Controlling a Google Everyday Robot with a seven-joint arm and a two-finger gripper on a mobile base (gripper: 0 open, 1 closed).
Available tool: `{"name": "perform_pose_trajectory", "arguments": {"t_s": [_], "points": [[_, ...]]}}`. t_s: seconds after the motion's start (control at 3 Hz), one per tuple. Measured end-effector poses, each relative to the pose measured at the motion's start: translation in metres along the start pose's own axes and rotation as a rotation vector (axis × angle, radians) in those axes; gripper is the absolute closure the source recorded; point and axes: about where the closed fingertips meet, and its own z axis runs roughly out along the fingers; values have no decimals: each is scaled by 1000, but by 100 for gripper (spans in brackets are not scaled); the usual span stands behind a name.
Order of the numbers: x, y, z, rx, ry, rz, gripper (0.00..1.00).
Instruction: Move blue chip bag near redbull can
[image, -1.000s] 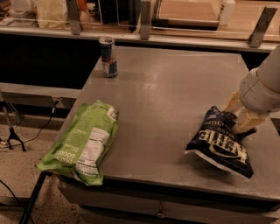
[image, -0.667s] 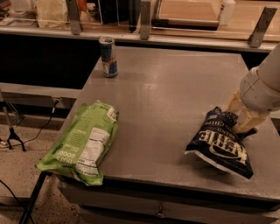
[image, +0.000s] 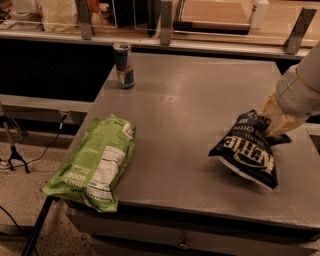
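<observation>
The blue chip bag (image: 246, 150), dark navy with white "KETTLE" lettering, is at the right of the grey table (image: 190, 100), tilted with its lower end hanging just above the surface. My gripper (image: 271, 121) comes in from the right edge and is shut on the bag's upper right corner. The redbull can (image: 123, 65), slim, blue and silver, stands upright at the table's far left corner, far from the bag.
A larger light-green bag (image: 95, 162) with a white nutrition label lies at the table's front left, overhanging the edge. A counter with rails and containers (image: 165, 20) runs behind the table. A cable and a stand (image: 15, 155) are on the floor at left.
The blue chip bag has risen slightly and shifted a little left with my gripper. The can and the green bag have not moved.
</observation>
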Motion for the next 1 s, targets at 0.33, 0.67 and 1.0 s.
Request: {"name": "perform_pose_trajectory", "arguments": {"t_s": [0.33, 0.67, 1.0], "points": [[5, -39, -14, 98, -26, 20, 100], [2, -74, -28, 195, -68, 13, 100], [-7, -103, -37, 278, -105, 0, 100]]}}
